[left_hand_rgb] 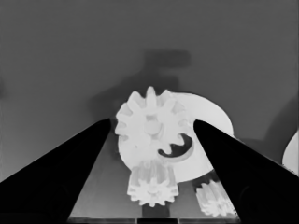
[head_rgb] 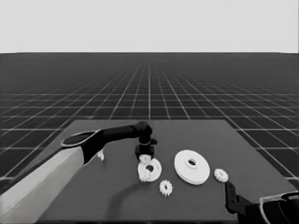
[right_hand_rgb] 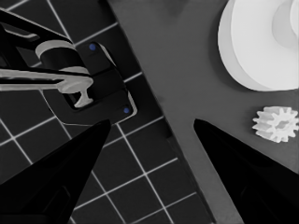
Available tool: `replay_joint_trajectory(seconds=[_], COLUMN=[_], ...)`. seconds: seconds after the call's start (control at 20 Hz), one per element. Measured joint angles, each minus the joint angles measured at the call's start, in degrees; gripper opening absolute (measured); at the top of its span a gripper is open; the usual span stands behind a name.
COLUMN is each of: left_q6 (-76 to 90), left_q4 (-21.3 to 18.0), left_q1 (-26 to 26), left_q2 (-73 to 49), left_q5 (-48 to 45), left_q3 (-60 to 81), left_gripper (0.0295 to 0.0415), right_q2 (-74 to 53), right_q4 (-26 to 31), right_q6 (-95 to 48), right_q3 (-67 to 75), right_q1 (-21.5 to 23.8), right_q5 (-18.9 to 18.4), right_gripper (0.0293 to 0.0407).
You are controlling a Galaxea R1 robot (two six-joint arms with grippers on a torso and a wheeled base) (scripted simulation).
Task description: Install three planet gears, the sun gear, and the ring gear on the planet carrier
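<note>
My left gripper (head_rgb: 145, 156) (left_hand_rgb: 152, 122) reaches in over the planet carrier (head_rgb: 154, 166) (left_hand_rgb: 208, 114), the smaller round part, and is open around a planet gear (left_hand_rgb: 150, 125) sitting on it. Another planet gear (head_rgb: 146, 175) (left_hand_rgb: 152, 185) sits on the carrier's near rim. A loose gear (head_rgb: 165, 187) (left_hand_rgb: 212, 198) lies on the table in front of the carrier. The ring gear (head_rgb: 192, 166) (right_hand_rgb: 261, 46), the larger round part, lies to the carrier's right, with one more gear (head_rgb: 221, 175) (right_hand_rgb: 276, 123) beside it. My right gripper (right_hand_rgb: 152, 122) waits open at the table's near right corner.
A thin white piece (head_rgb: 100, 156) lies on the table beside the left arm's dark forearm. In the right wrist view, dark machinery with pale bands and blue lights (right_hand_rgb: 93, 79) hangs past the table's edge over the floor grid.
</note>
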Motion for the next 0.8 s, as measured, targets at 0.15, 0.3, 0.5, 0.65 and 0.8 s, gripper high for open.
replay_joint_trajectory(seconds=[0.15,0.3,0.5,0.65,0.8], left_q6=[0.0,0.0,-3.7,-3.9,-3.9], left_q4=[0.0,0.0,-6.0,-6.8,-7.0], left_q1=[0.0,0.0,-7.2,-8.0,-8.1], left_q2=[0.0,0.0,-2.3,-2.3,-2.3], left_q5=[0.0,0.0,3.9,4.2,4.3], left_q3=[0.0,0.0,6.8,7.1,7.1], left_gripper=[0.0385,0.0385,0.0385,0.0385,0.0385], right_q2=[0.0,0.0,0.0,0.0,0.0], right_q4=[0.0,0.0,0.0,0.0,0.0], right_q6=[0.0,0.0,0.0,0.0,0.0], right_q3=[0.0,0.0,0.0,0.0,0.0], right_q1=[0.0,0.0,0.0,0.0,0.0], right_q5=[0.0,0.0,0.0,0.0,0.0], right_gripper=[0.0385,0.0385,0.0385,0.0385,0.0385])
